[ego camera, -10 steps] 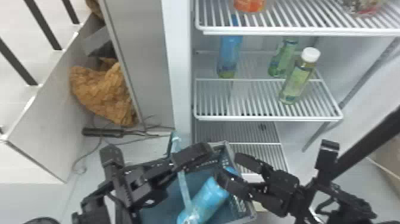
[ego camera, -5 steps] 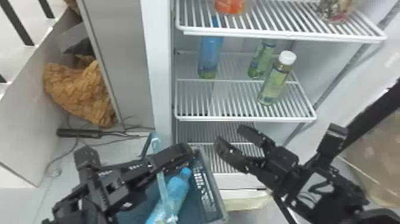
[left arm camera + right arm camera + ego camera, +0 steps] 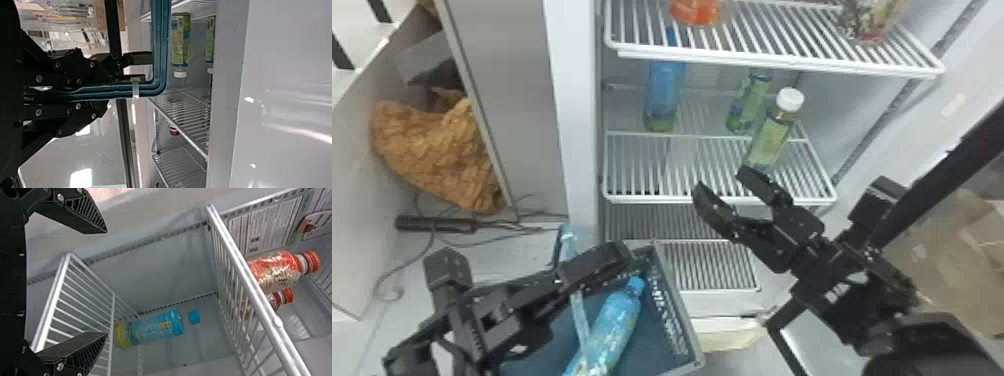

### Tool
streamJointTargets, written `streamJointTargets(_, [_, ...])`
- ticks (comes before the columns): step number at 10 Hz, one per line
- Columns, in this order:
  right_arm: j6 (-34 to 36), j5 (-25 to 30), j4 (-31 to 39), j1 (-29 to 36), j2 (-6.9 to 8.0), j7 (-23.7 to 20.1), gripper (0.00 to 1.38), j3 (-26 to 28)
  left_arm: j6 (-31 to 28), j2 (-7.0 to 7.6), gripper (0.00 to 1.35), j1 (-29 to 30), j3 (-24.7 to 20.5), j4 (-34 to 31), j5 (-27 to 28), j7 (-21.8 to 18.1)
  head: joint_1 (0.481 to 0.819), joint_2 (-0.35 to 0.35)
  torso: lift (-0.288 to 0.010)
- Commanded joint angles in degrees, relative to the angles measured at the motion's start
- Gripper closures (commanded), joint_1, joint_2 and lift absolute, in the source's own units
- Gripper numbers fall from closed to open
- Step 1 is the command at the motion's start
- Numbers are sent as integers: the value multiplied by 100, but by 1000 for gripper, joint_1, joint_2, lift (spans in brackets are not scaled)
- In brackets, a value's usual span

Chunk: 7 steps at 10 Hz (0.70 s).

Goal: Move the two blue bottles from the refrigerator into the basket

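Note:
My left gripper [image 3: 597,265] is at the basket's side in the head view. In the left wrist view my left gripper [image 3: 103,88] is shut on the rim of the dark blue basket [image 3: 159,47]. One blue bottle [image 3: 612,325] lies slanted inside the basket [image 3: 677,310]. The other blue bottle [image 3: 664,92] stands at the left of the refrigerator's middle shelf, toward the back. My right gripper [image 3: 722,181] is open before that shelf's front edge, its fingers apart and holding nothing. Beyond the open right gripper [image 3: 106,283], the right wrist view has the standing blue bottle [image 3: 156,326].
Two green bottles, one with a white cap [image 3: 772,135], stand right of the blue one, close to the right gripper. The upper shelf [image 3: 772,37] overhangs them and holds an orange-red item [image 3: 696,11]. Left is the refrigerator's side wall [image 3: 577,125].
My right gripper has moved away from over the basket, up and forward to the middle shelf. The head view has shifted right, so the refrigerator appears farther left. The left gripper keeps the rim.

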State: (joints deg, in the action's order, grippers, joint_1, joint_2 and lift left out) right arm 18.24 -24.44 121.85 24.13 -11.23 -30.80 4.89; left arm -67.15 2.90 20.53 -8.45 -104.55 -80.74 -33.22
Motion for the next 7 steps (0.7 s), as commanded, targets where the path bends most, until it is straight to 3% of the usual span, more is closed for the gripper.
streamJointTargets(1, [-165, 101, -225, -233, -2, 57, 128, -66, -21, 9, 1197, 0, -11, -1, 7, 0, 695, -184, -220])
streamJointTargets(7, [-756, 364, -1392, -1330, 16, 435, 125, -443, -35, 27, 1197, 0, 11, -1, 7, 0, 695, -188, -220])
